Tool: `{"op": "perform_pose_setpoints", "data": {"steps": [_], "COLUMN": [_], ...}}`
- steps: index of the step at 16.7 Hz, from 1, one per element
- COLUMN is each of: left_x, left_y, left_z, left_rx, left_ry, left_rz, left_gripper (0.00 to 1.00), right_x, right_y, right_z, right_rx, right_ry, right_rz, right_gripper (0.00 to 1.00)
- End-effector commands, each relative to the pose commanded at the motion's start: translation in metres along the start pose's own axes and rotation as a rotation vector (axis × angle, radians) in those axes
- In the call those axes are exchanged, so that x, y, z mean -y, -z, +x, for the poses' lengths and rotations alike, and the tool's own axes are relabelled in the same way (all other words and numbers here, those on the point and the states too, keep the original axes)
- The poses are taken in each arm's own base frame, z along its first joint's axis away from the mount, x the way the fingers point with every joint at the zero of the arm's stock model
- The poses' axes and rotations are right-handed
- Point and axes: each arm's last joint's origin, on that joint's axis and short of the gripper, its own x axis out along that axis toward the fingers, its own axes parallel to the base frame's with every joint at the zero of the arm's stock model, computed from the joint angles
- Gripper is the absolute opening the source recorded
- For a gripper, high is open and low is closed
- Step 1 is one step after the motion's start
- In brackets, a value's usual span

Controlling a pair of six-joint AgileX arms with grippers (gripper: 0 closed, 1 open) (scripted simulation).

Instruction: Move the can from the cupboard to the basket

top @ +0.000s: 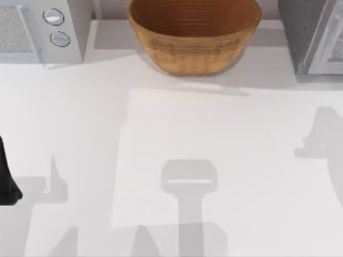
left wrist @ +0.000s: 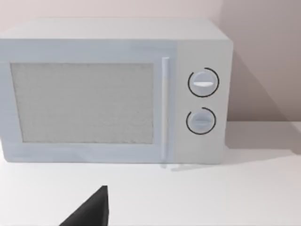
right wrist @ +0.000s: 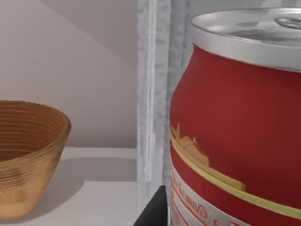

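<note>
Can [right wrist: 235, 122] fills the near field of the right wrist view, upright, silver lid up, red side facing the camera, standing just past the pale grey frame of the cupboard [right wrist: 155, 94]. A dark finger tip [right wrist: 153, 209] shows low beside the can's base; whether the right fingers are clenched on it or released, cannot tell. Basket [top: 194, 33] sits at the back middle of the bench [top: 214, 160], well apart from the cupboard [top: 313, 35] at the back right, empty as far as its ribbed inner walls show. Left arm [top: 6, 176] parked at the bench's left edge, looking at the microwave [left wrist: 113, 89]; one dark finger tip [left wrist: 91, 212] at the frame's edge, state cannot tell. Risks, as I judge them: the can is very close to the cupboard frame, so pulling it out at an angle could knock it against that upright and tip it; a shallow or off-centre grip on a smooth round side could let it twist or slide. On the carry, a low path would clip the basket's near rim [right wrist: 63, 125]. Room for moving: the whole front and middle of the bench lies open, and the gap between cupboard and basket holds nothing. Microwave sits back left, out of the route.
</note>
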Motion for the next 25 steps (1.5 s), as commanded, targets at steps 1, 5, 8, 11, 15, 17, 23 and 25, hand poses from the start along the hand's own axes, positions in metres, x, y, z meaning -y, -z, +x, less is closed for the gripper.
{"op": "perform_pose_setpoints", "data": {"steps": [1,5,8,11,15,17,23,25], "left_x": [0.0,0.0,0.0,0.0,0.0,0.0,0.0,0.0], "left_y": [0.0,0.0,0.0,0.0,0.0,0.0,0.0,0.0], "left_z": [0.0,0.0,0.0,0.0,0.0,0.0,0.0,0.0], "left_rx": [0.0,0.0,0.0,0.0,0.0,0.0,0.0,0.0], "left_ry": [0.0,0.0,0.0,0.0,0.0,0.0,0.0,0.0], "left_rz": [0.0,0.0,0.0,0.0,0.0,0.0,0.0,0.0], "left_gripper": [1.0,1.0,1.0,1.0,1.0,1.0,1.0,1.0], "right_x": [0.003,0.011,0.014,0.016,0.015,0.015,0.008,0.002], "right_y": [0.027,0.11,0.144,0.156,0.159,0.156,0.08,0.042], "right_z": [-0.002,-0.008,-0.008,-0.007,-0.005,-0.006,-0.002,0.011], "right_rx": [-0.006,0.035,0.085,0.108,0.092,0.097,0.172,0.185], "right_ry": [-0.001,-0.007,-0.009,-0.01,-0.012,-0.013,-0.019,-0.018], "right_rz": [0.002,0.015,0.019,0.019,0.021,0.021,0.028,0.033], "right_gripper": [0.0,0.0,0.0,0.0,0.0,0.0,0.0,0.0]}}
